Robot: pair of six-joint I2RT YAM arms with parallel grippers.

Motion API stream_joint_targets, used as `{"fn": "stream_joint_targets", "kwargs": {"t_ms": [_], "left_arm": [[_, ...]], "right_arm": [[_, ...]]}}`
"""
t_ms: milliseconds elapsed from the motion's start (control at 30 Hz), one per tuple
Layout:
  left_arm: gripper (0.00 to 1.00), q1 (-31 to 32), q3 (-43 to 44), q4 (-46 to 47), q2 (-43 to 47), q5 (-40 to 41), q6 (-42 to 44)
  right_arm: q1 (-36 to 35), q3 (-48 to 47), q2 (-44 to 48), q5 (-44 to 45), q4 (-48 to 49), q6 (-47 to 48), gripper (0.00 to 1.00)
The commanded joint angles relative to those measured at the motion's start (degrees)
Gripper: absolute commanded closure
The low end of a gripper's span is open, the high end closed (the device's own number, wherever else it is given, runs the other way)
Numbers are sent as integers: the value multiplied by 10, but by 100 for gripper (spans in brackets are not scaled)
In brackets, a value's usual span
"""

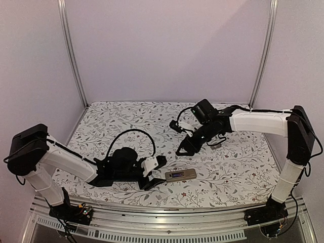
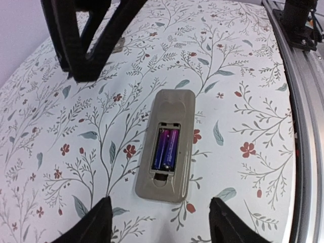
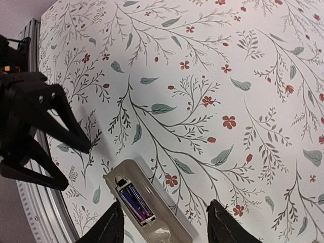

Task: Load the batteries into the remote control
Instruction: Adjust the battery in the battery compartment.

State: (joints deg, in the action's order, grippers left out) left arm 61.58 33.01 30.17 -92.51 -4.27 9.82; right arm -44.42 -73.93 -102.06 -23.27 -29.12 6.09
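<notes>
Looking from the top: remote control [image 1: 180,175] lies back-up at 6 o'clock on the desk [image 1: 238,167]. Left fingers [image 1: 161,162] gape empty at its 9, right fingers [image 1: 182,148] hang at its 12.

Left wrist: batteries [image 2: 167,149] sit side by side in the uncovered bay.

Right wrist: right fingers spread wide, empty.

Remote is likely light, stiff and slick, so pinch across the long edges.

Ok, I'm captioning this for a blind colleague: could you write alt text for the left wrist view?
The remote control lies back-up on the floral-patterned table, its compartment uncovered, with two purple batteries side by side inside. The open left gripper frames the bottom edge of the view, just short of the remote.
</notes>
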Motion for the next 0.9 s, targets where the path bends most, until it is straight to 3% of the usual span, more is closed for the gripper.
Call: {"fn": "stream_joint_targets", "kwargs": {"t_ms": [0,100,200,367,533,867], "left_arm": [[28,-4,-40,15,-2,34,0],[26,-4,-37,5,-28,62,9],[26,-4,-44,28,-46,70,11],[32,-3,-61,96,-61,57,2],[48,5,-71,151,-87,24,18],[60,24,-54,171,-131,25,60]], "right_arm": [[1,-31,-2,-53,-43,291,45],[0,-53,-30,-68,-86,393,43],[-5,-87,-85,-85,-134,429,44],[-34,-84,-136,-87,-112,435,46],[-38,-84,-157,-100,-110,429,47],[-38,-79,-169,-101,-133,440,54]]}}
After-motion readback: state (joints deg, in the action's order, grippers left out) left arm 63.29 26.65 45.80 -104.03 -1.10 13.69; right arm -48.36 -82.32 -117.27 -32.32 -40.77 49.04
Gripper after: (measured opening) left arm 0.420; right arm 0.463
